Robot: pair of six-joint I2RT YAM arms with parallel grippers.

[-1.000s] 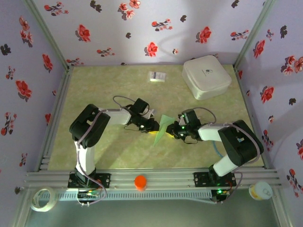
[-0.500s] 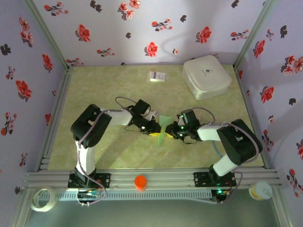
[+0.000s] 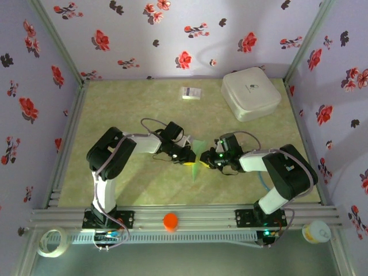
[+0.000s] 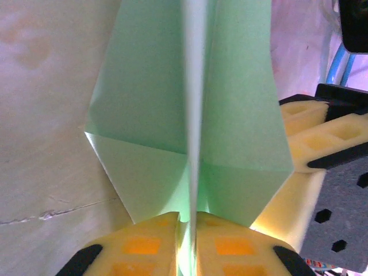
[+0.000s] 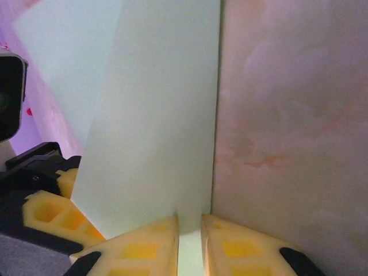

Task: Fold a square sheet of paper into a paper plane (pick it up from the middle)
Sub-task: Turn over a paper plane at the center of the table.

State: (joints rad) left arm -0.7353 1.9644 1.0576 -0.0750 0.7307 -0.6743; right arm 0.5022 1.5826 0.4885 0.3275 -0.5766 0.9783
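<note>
Paper plane [image 3: 196, 167], upright betw. grippers: L gripper [image 4: 187, 223] jaws pinched centre crease; R gripper [image 5: 190, 223] jaws slightly apart at one edge; open table [image 3: 144, 190] nearside.

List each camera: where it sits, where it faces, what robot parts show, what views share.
Top external: above and behind the bases, looking down at the table; both arms, left gripper and right gripper at the paper plane.
Left wrist: on the left arm, facing along its pads pinching the plane's fold.
Right wrist: on the right arm, facing along its pads, plane between them.
Shared: the plane, in all three.
</note>
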